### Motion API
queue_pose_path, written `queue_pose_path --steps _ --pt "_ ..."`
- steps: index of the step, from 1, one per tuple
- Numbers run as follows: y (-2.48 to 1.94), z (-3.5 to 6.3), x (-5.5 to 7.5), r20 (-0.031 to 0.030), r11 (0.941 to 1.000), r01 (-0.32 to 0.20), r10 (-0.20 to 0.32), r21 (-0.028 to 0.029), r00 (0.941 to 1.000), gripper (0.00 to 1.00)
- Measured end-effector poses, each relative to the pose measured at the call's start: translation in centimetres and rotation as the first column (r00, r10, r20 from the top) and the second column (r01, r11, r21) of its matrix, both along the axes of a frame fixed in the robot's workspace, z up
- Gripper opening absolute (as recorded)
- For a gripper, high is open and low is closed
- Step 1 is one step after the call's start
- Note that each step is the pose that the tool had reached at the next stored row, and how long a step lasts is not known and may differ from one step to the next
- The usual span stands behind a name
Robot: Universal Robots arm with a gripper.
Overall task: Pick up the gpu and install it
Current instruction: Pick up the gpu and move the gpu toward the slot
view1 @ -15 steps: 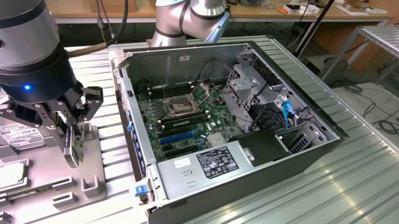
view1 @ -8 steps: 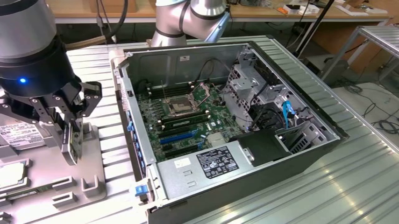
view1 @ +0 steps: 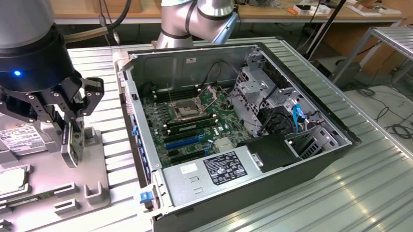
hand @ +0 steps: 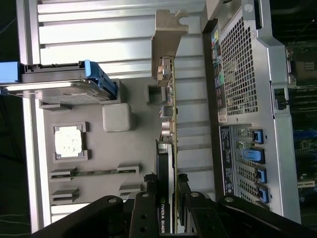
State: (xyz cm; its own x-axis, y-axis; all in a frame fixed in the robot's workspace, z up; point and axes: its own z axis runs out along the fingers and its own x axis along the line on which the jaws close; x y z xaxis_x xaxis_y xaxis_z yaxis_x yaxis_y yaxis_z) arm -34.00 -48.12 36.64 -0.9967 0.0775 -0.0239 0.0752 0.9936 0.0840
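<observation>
The gpu (view1: 72, 145) is a thin dark card with a silvery end bracket (hand: 168, 34). It hangs upright from my gripper (view1: 69, 113), over the grey parts tray (view1: 96, 169) at the exterior view's left. In the wrist view the gpu (hand: 169, 148) shows edge-on, running away from my gripper (hand: 166, 182), whose black fingers (hand: 147, 198) press on both of its faces. The gripper is shut on the card. The open computer case (view1: 335, 145) lies to the exterior view's right of the card, a short way off.
Inside the case, the motherboard has blue expansion slots (view1: 184, 142) beside a silver power supply (view1: 216, 169). The case's rear panel (hand: 242, 99) faces the card. The tray carries a hard drive (hand: 59, 89), a processor chip (hand: 69, 141) and a memory stick (hand: 94, 172). The ribbed metal table (view1: 310, 203) runs underneath.
</observation>
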Motion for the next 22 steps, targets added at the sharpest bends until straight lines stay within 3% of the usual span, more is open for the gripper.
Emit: queue_pose_path --steps 9,22 --pt "0.00 1.14 0.0 0.0000 1.0000 0.000 0.000 0.0000 1.0000 0.27" --pt "0.00 3.57 0.0 0.0000 1.0000 0.000 0.000 0.0000 1.0000 0.27"
